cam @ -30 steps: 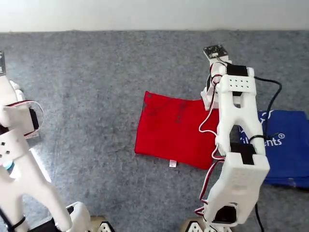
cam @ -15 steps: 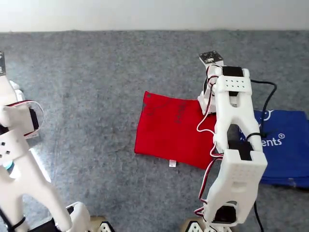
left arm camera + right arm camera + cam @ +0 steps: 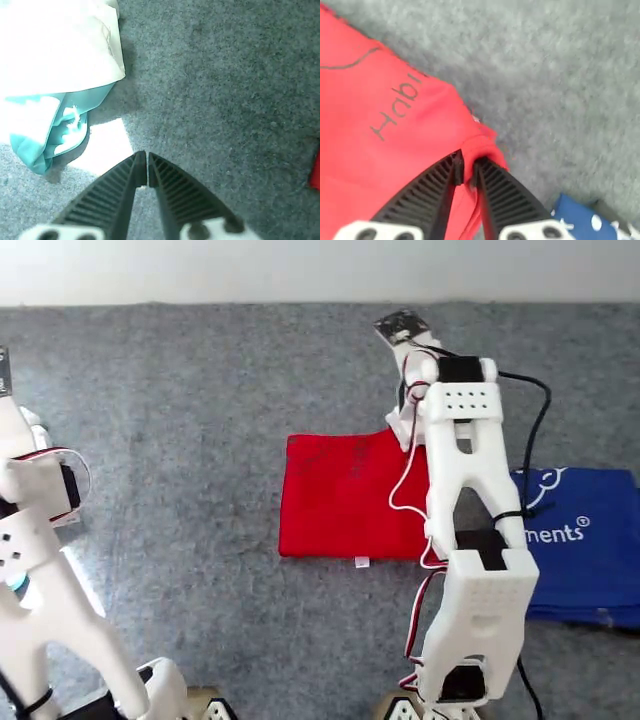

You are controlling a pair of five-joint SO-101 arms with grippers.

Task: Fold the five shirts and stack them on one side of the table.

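Grey felt tabletop (image 3: 200,390); pale wall (image 3: 300,270) along far edge; bright sunlight patch (image 3: 102,145).

My right arm (image 3: 462,430) swings toward the left side of the table and a little farther out. The right gripper (image 3: 467,170) is clamped on a corner of the folded red cotton shirt (image 3: 335,500). The shirt comes along: it slides left and turns, so its near edge now runs level instead of slanting. More of the folded blue printed shirt (image 3: 585,540) shows beside the arm.
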